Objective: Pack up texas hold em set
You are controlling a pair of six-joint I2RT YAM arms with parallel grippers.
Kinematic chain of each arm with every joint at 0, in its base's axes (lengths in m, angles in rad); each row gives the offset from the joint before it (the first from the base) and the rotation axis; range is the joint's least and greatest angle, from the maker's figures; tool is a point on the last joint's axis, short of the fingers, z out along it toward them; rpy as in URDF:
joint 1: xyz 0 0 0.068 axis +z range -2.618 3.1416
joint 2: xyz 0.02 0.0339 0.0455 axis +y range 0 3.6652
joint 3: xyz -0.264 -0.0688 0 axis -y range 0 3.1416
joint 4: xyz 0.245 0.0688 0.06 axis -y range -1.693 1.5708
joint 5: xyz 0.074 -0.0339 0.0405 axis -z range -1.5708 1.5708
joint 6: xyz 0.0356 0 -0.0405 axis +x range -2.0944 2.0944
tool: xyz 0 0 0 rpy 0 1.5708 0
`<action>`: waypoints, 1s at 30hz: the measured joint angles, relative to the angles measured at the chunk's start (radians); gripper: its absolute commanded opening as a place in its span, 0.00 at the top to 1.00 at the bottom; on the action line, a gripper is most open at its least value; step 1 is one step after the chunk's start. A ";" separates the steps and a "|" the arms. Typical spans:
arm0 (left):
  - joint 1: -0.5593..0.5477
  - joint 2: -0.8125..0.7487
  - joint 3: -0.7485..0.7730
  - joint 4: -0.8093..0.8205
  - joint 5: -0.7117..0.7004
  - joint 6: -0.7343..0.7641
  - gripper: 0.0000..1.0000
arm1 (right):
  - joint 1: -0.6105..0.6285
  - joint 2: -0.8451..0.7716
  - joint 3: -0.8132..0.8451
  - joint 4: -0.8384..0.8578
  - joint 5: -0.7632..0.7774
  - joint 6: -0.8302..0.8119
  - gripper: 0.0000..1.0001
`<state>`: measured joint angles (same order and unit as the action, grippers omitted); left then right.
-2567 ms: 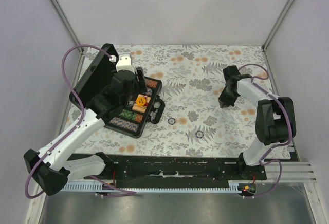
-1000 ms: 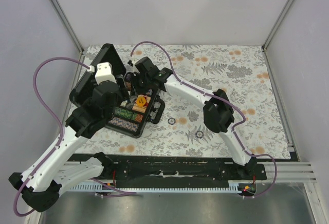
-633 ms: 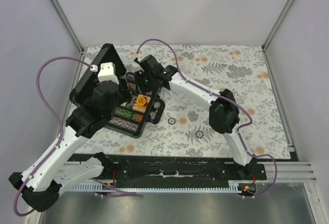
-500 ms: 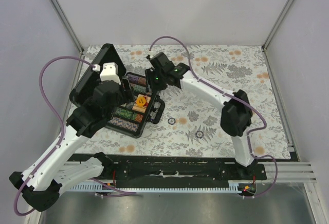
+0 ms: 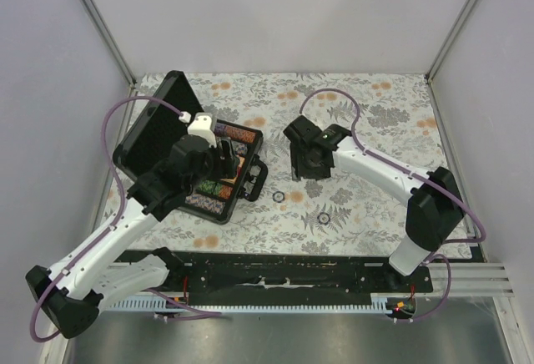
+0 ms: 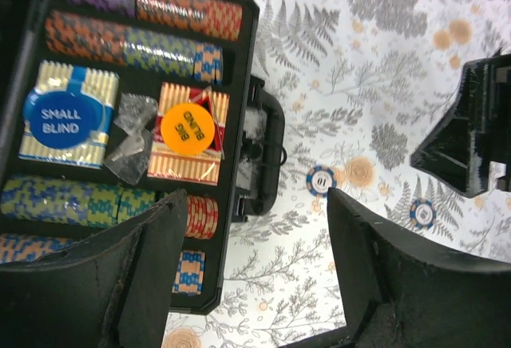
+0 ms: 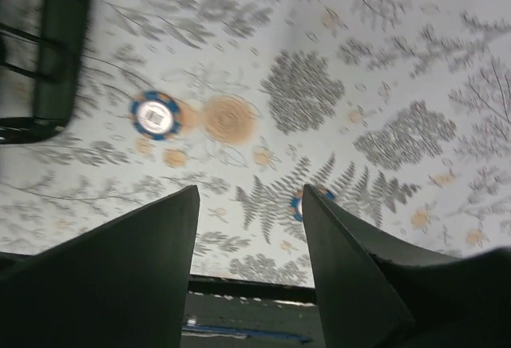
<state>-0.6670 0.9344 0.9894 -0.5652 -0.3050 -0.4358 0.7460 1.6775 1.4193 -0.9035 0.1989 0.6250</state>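
**Change of state.** A second ago the right gripper [image 7: 249, 196] reached over the far end of the open case [image 6: 249, 61]. It has since drawn back and now hangs over the bare table to the right of the case. Its fingers [image 7: 120, 268] have spread and hold nothing. The left gripper [image 6: 254, 204] has moved in over the tray. Its fingers [image 6: 120, 284] are also spread and empty.

**Meaning for the task.** The right arm's visit to the case appears to be finished, and its next target is probably the loose chips. Packing is incomplete: two chips are out and the lid [image 5: 154, 126] stands raised.

**Location of task items.**
- First loose chip [image 7: 155, 115]: ahead of the right fingers and to their left, near the case handle [image 6: 267, 136].
- Second loose chip [image 7: 307, 196]: at the tip of one right finger and partly hidden by it. Contact cannot be confirmed.
- Tray: ahead of the left fingers and to their left, with rows of coloured chips [image 6: 144, 45] in its slots.

**Legible markings.**
- Blue disc [image 6: 64, 120]: "SMALL BLIND".
- Orange disc [image 6: 185, 124]: "BIG BLIND", read inverted. It rests on a red striped card pack [image 6: 180, 168].
- Loose chip faces: too small to read.
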 measured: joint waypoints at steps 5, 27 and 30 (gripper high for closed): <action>0.000 0.035 -0.041 0.002 0.073 -0.029 0.23 | -0.011 -0.037 -0.128 -0.056 0.018 0.030 0.34; -0.118 0.397 0.077 0.178 0.179 -0.344 0.25 | -0.050 -0.064 -0.250 -0.026 -0.055 -0.031 0.26; -0.129 0.415 0.106 0.175 0.169 -0.362 0.25 | -0.057 -0.064 -0.261 -0.014 -0.085 -0.036 0.25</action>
<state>-0.7963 1.3499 1.0950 -0.3897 -0.1364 -0.7979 0.6888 1.6138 1.1580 -0.9176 0.1135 0.5892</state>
